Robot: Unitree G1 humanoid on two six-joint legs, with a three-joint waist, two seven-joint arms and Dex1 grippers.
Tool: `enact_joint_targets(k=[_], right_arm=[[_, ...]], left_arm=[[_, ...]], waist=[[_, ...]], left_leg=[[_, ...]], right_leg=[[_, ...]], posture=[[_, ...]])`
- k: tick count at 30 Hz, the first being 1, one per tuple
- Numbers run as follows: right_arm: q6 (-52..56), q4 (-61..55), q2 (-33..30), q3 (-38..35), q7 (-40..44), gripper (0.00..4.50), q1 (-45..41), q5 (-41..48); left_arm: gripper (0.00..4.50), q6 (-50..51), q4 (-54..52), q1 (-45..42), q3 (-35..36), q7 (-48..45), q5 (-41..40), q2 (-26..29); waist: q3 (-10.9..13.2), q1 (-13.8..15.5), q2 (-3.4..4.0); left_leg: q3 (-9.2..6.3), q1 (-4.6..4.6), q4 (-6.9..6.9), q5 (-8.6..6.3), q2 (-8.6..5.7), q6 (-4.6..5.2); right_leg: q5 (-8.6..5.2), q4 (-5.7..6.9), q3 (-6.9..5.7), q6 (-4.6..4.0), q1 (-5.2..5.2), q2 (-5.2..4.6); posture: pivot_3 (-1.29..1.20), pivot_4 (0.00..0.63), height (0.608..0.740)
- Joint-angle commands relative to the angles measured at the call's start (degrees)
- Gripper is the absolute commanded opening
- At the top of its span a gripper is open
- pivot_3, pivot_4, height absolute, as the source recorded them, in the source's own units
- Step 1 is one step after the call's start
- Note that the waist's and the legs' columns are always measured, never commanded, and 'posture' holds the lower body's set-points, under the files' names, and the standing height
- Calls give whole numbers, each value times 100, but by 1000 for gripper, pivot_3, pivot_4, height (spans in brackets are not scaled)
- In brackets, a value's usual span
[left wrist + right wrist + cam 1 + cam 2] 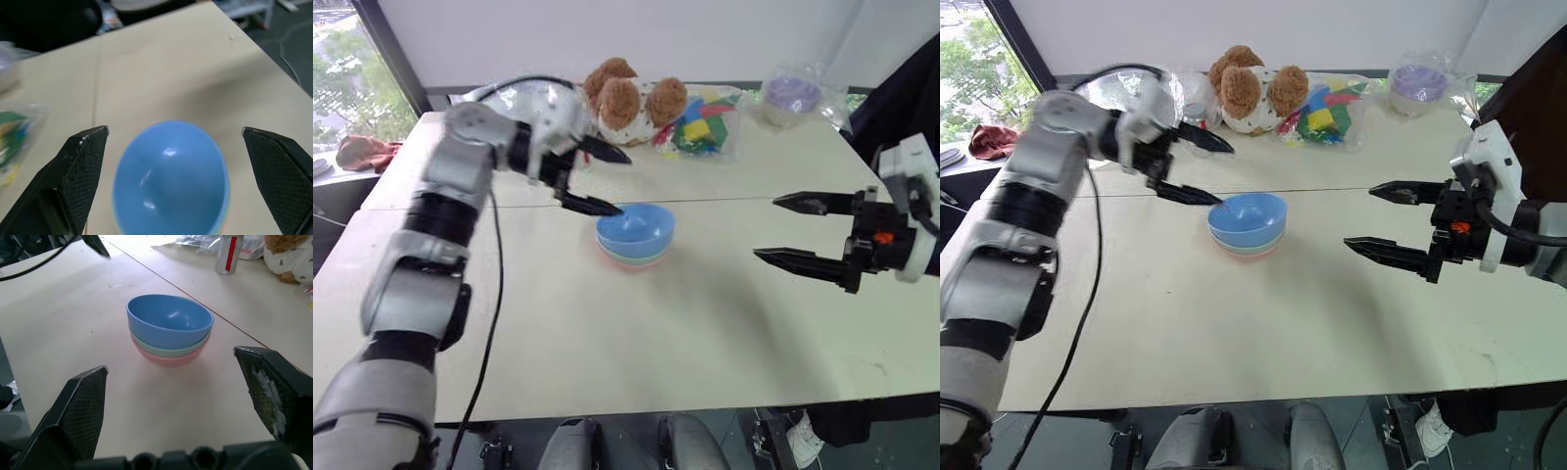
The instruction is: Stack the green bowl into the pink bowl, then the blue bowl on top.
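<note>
- Cream laminate covers the bench (705, 333), smooth and matte, with a thin seam running across it just behind the bowls.
- Along the far edge lie a brown plush toy (631, 98), a clear bag of coloured blocks (705, 125), and a purple bowl (791, 96) wrapped in crinkled clear plastic; a silver can (229, 253) with a red stripe stands near the toy. All of these sit well apart from the stack.
- A red cloth (367, 152) lies on a ledge by the window, off to the left.
- A black cable (494, 284) hangs along the left arm.
- The three task bowls are nested near the middle of the bench: pink bowl (168, 360) at the bottom, green bowl (166, 348) inside it, blue bowl (168, 320) on top. All are plain, round, glossy plastic.
- The left claw (600, 178) hangs high above the bench, up and to the left of the blue bowl, spread wide and holding nothing; its lower finger is well clear of the rim.
- The right claw (793, 230) sits well to the right of the stack, fingers wide apart and empty, pointing toward the bowls with bare bench between.
</note>
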Motion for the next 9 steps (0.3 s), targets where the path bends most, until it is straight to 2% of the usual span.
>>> enact_joint_targets(k=[1,5,9], right_arm=[[-222,105,-131,99,117,4500,-198,-28],[-483,385,-147,561,270,4500,-425,-274],[-571,589,-113,880,392,4500,-687,-336]], left_arm=[[4484,960,-1303,701,687,500,-413,492],[4484,1877,-2540,2062,1465,1072,-789,1084],[4484,2612,-3343,3007,2097,1568,-1268,1270]], waist=[[0,36,0],[0,75,-5],[0,79,-5]], left_leg=[[-1,0,1,2,2,-3],[-3,0,13,2,-2,-3],[-5,6,13,2,-6,-2]], right_leg=[[0,3,-2,0,1,1],[0,-1,-4,0,16,-10],[0,-2,-5,0,23,-18]], posture=[[0,150,740],[0,150,740],[0,150,740]])
